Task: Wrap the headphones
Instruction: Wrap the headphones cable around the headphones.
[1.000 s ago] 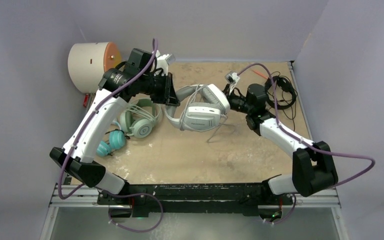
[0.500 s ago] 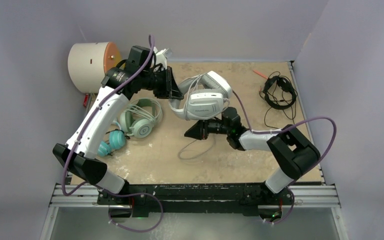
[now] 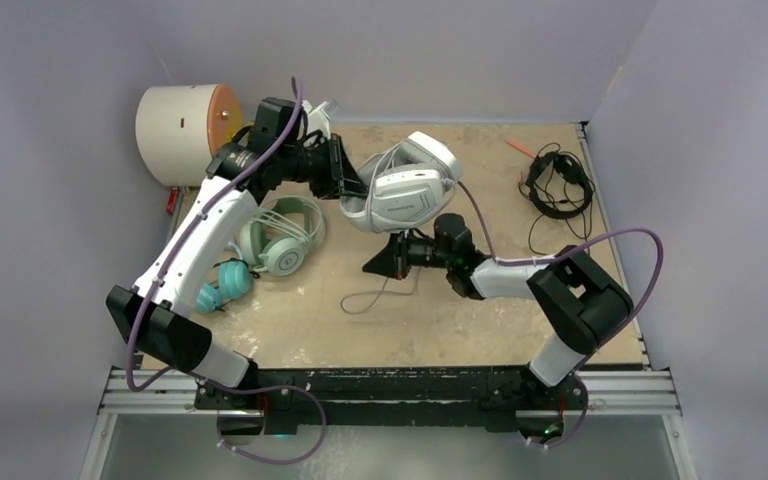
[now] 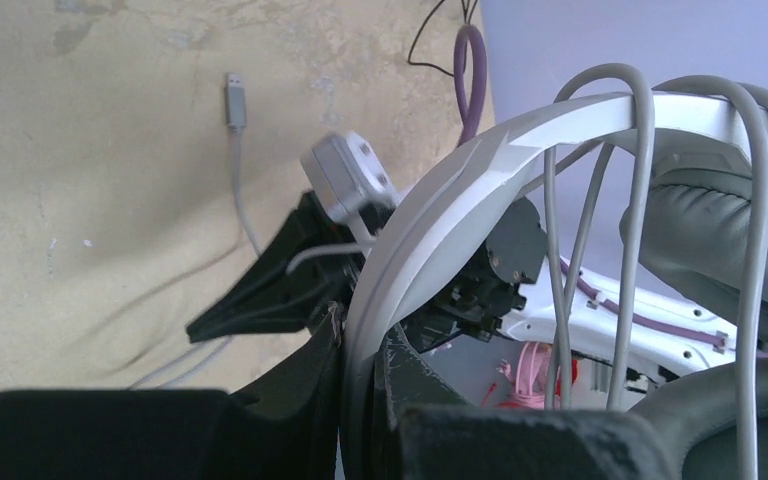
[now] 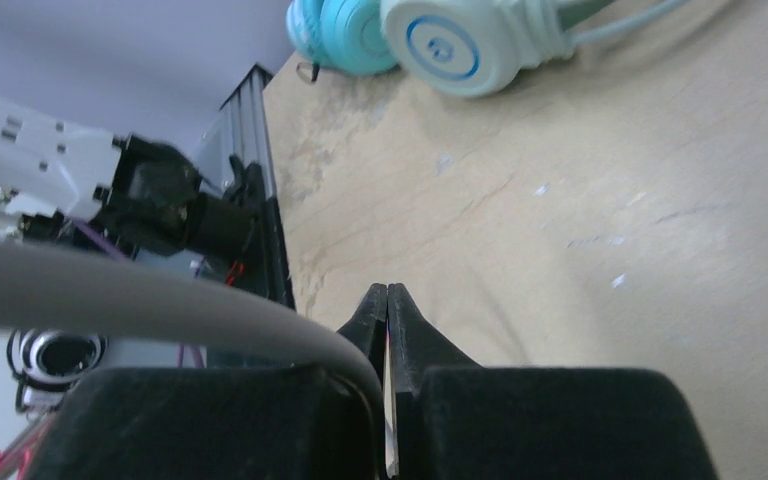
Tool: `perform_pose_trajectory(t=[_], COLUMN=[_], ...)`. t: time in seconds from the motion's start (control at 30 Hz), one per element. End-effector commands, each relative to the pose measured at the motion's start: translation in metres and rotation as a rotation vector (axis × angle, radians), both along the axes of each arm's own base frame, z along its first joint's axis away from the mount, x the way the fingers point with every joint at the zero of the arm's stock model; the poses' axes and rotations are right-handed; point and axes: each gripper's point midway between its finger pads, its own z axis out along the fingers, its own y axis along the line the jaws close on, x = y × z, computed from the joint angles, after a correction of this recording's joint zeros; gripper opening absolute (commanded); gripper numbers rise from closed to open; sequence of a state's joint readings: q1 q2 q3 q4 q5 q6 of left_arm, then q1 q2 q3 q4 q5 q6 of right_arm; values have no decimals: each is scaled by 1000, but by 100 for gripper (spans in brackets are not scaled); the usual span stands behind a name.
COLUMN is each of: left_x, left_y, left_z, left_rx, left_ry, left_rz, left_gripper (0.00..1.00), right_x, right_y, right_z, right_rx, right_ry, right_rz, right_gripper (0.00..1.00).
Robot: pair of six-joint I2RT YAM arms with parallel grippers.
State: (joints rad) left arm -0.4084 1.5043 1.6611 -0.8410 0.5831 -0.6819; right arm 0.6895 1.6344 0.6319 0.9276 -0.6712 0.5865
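Note:
My left gripper (image 3: 348,188) (image 4: 362,335) is shut on the white band (image 4: 430,230) of the large white-and-grey headphones (image 3: 407,190) and holds them tilted above the table. Grey cable (image 4: 642,200) loops several times over the band and ear cushion (image 4: 705,240). Just in front of them, my right gripper (image 3: 372,266) (image 5: 388,292) is shut, and the grey cable (image 5: 160,300) runs into its jaws. The slack cable (image 3: 365,298) trails on the table to its USB plug (image 4: 233,100). Mint-green headphones (image 3: 282,240) (image 5: 470,45) and teal headphones (image 3: 222,282) (image 5: 345,30) lie left. Black headphones (image 3: 558,185) lie back right.
A cream drum with an orange face (image 3: 178,125) stands at the back left corner. Grey walls close in the table on three sides. The black rail (image 3: 390,385) with both arm bases runs along the near edge.
My right gripper swung from under the headphones round to their front, low over the table, and closed on the grey cable. The left gripper moved the headphones a little toward the back.

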Motion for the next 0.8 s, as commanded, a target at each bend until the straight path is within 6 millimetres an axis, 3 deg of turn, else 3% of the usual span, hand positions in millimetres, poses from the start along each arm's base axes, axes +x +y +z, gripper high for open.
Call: perform_pose_trajectory(t=[0.0, 0.13, 0.33, 0.47, 0.6, 0.77], left_x=[-16, -20, -18, -12, 1, 13], left_y=[-9, -7, -2, 1, 6, 5], left_z=[61, 66, 66, 70, 66, 65], left_rx=[-170, -164, -150, -152, -136, -171], left_ry=[-117, -135, -141, -158, -160, -150], left_rz=[-58, -59, -49, -27, 28, 66], left_gripper=[0, 0, 0, 0, 0, 0], right_x=[36, 56, 84, 92, 78, 44], right_y=[5, -7, -49, -56, -47, -23], right_z=[24, 23, 2, -11, -14, -9], right_rx=[23, 42, -1, -34, -40, -48], right_ry=[-3, 42, 114, 124, 127, 98], right_rz=[-20, -57, -181, -225, -186, -90], right_gripper=[1, 0, 0, 0, 0, 0])
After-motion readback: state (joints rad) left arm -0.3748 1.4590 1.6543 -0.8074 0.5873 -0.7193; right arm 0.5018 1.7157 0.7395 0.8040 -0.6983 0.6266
